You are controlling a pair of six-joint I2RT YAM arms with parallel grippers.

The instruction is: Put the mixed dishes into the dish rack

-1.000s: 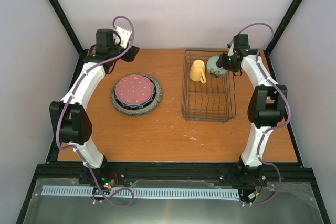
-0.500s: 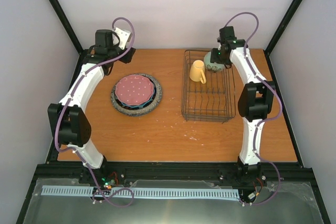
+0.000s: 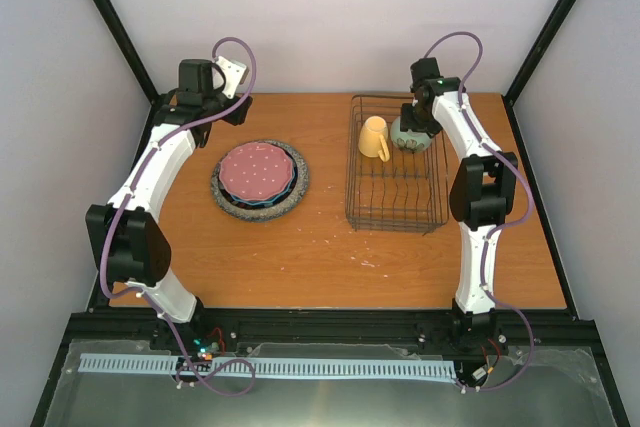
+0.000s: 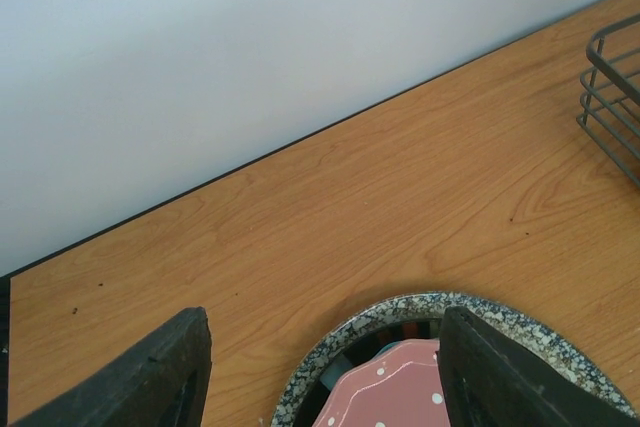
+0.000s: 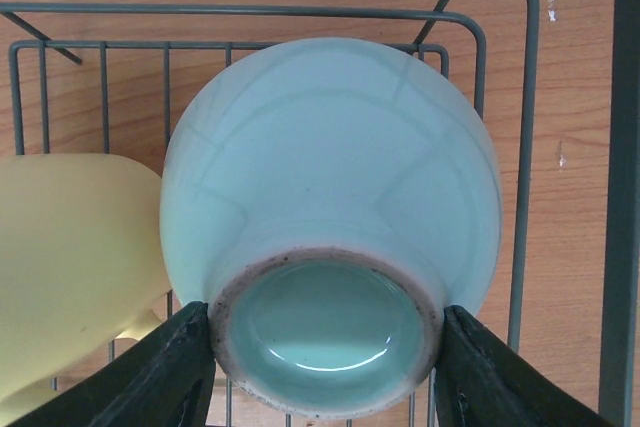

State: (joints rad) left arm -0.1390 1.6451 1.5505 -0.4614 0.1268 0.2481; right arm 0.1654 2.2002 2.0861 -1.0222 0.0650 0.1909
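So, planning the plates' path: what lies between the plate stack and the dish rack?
Nothing: in the top view, only bare tabletop separates the plate stack from the dish rack.

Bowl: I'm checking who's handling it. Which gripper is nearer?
Right. The right gripper flanks the bowl at its foot in the rack; the left gripper hovers over the plates, across the table.
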